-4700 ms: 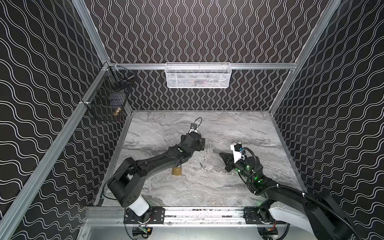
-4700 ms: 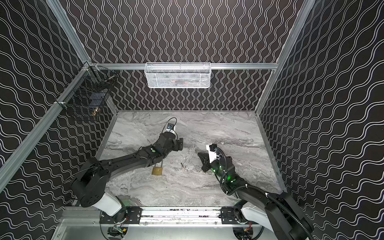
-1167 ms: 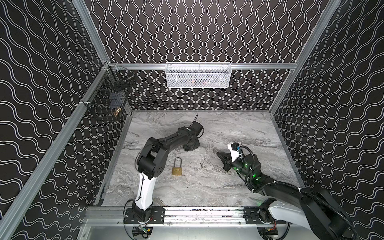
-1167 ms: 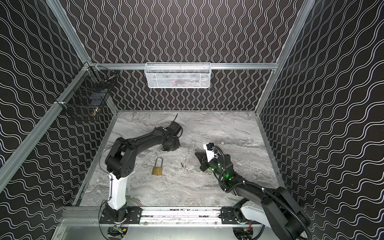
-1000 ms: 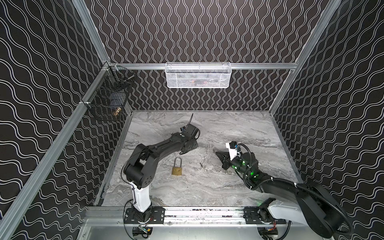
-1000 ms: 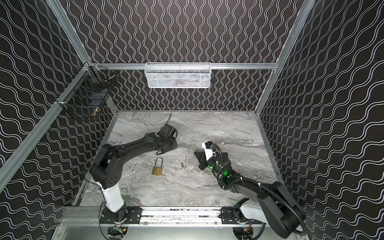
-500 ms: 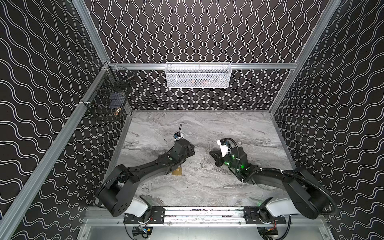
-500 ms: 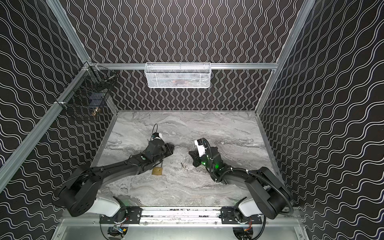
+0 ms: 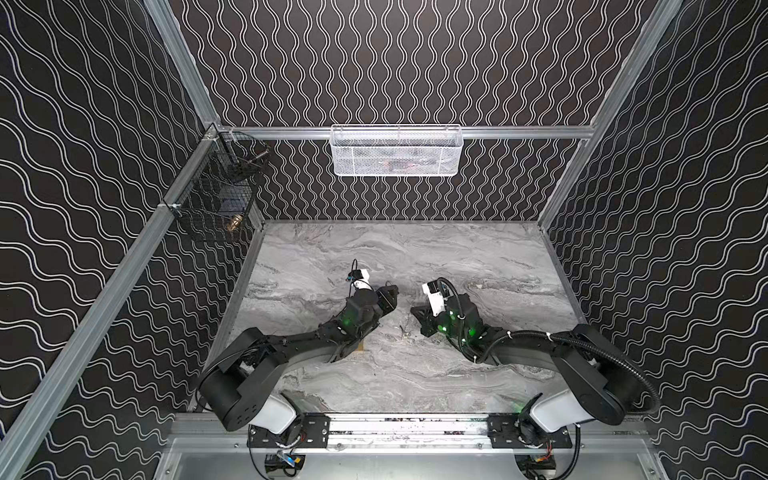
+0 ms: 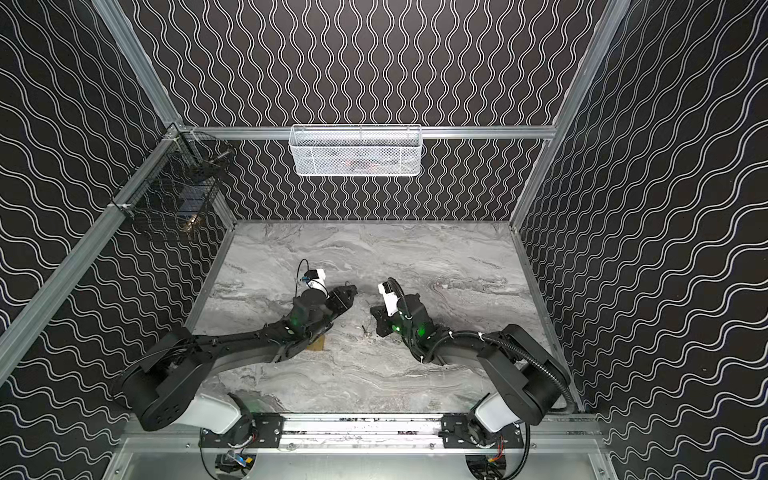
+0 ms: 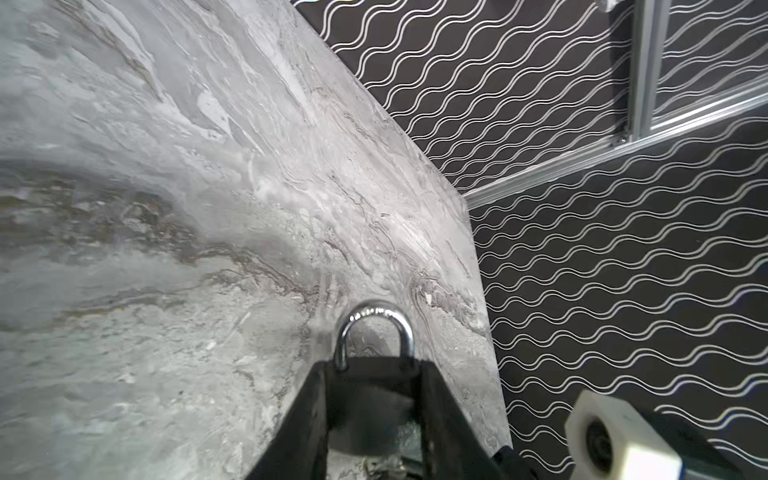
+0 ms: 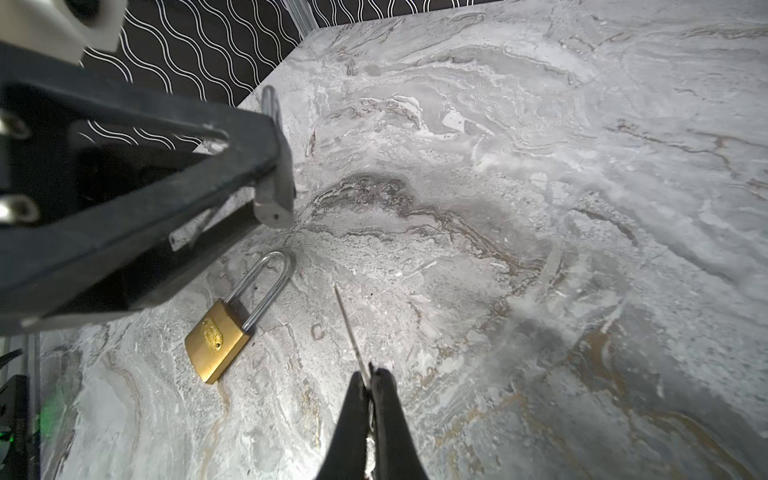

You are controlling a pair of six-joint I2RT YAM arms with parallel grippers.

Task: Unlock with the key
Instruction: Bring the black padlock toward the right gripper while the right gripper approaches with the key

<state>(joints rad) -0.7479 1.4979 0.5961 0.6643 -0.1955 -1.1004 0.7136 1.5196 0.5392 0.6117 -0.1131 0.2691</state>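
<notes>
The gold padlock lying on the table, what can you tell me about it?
The gold-coloured brass-looking padlock has a blocky body with a small stamped emblem on its face and a long, shiny silver shackle that looks closed. It lies flat on the grey marbled table, touching only that. No gripper holds it; in both top views the left arm covers most of it.

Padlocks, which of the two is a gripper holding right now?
The silver padlock, clamped in the left gripper. The brass padlock, with its long shackle, lies flat on the table, and no gripper holds it.
</notes>
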